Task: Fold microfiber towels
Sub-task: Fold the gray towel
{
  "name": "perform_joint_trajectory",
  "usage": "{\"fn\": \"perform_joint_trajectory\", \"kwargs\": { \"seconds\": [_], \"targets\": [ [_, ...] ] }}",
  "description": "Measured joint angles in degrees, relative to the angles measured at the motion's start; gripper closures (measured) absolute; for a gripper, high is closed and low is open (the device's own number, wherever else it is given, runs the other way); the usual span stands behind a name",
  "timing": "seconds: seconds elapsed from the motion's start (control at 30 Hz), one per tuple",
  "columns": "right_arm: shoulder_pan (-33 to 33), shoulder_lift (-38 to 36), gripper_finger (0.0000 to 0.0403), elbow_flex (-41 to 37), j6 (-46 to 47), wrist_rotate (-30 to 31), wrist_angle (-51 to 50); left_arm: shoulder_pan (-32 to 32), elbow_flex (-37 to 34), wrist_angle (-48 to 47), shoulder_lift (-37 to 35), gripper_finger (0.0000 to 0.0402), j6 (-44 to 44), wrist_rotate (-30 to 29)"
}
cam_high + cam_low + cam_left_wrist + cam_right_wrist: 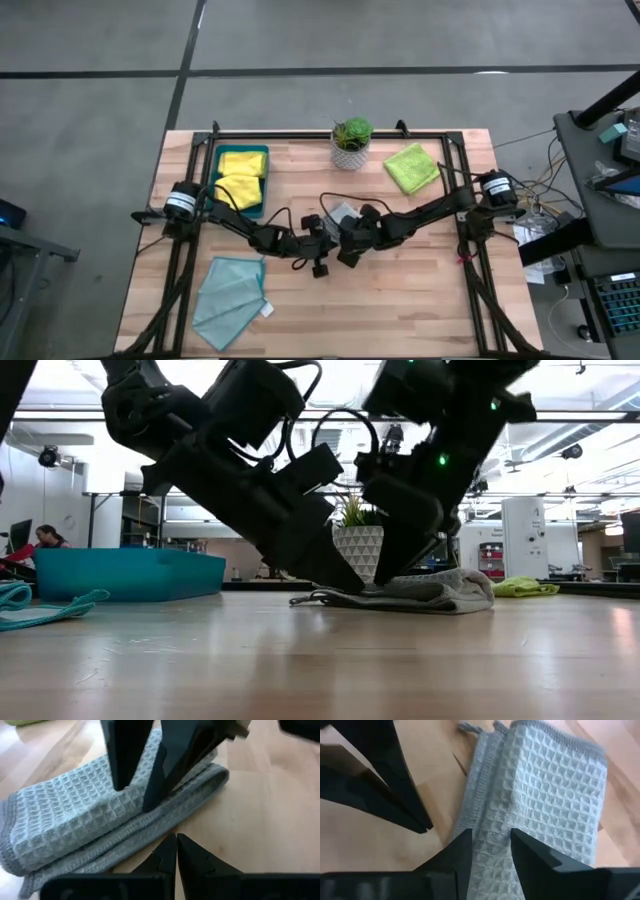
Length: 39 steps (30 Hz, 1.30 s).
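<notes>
From above, we note a dark teal tray point(258, 186) at upper left holding yellow towels point(240, 176), a potted plant point(351, 141) at top centre, a lime towel point(411, 167) to its right, and a teal towel point(230, 296) at lower left. Both arms meet mid-frame over the grey towel point(344, 213). At table height, they hide only the top edge of that folded towel. In the wrist views, the left gripper point(177, 851) is fully closed, empty, beside the towel's edge; the right gripper point(491, 849), fingers partly apart, presses onto the towel.
</notes>
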Motion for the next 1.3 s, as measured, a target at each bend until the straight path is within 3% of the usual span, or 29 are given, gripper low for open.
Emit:
{"fn": "perform_joint_trajectory", "kwargs": {
  "seconds": [0.17, 0.43, 0.73, 0.87, 1.3],
  "targets": [
    [-0.5, 0.0, 0.0307, -3.0, 0.0, 0.0, 4.9, 0.4, 0.0, 0.0, 0.0, 0.0402, 0.0, 0.0],
    [-0.5, 0.0, 0.0388, -2.7, -0.7, 0.0, 5.1, 2.0, -0.1, -0.7, 0.0, 0.0402, 0.0, -0.1],
    [-0.5, -0.1, 0.0391, 2.1, -1.6, 0.0, 1.8, 2.7, -1.5, -0.8, 0.0, 0.0402, 0.0, 0.0],
    [-0.5, -0.1, 0.0391, 3.4, 0.3, -2.8, 1.9, 2.7, -2.3, -0.5, 0.0, 0.0402, -0.8, 0.0],
    [-0.6, 4.4, 0.0390, 2.8, 4.6, -4.3, 6.1, 2.5, -2.6, -1.3, -0.8, 0.0402, -1.5, 0.4]
  ]
}}
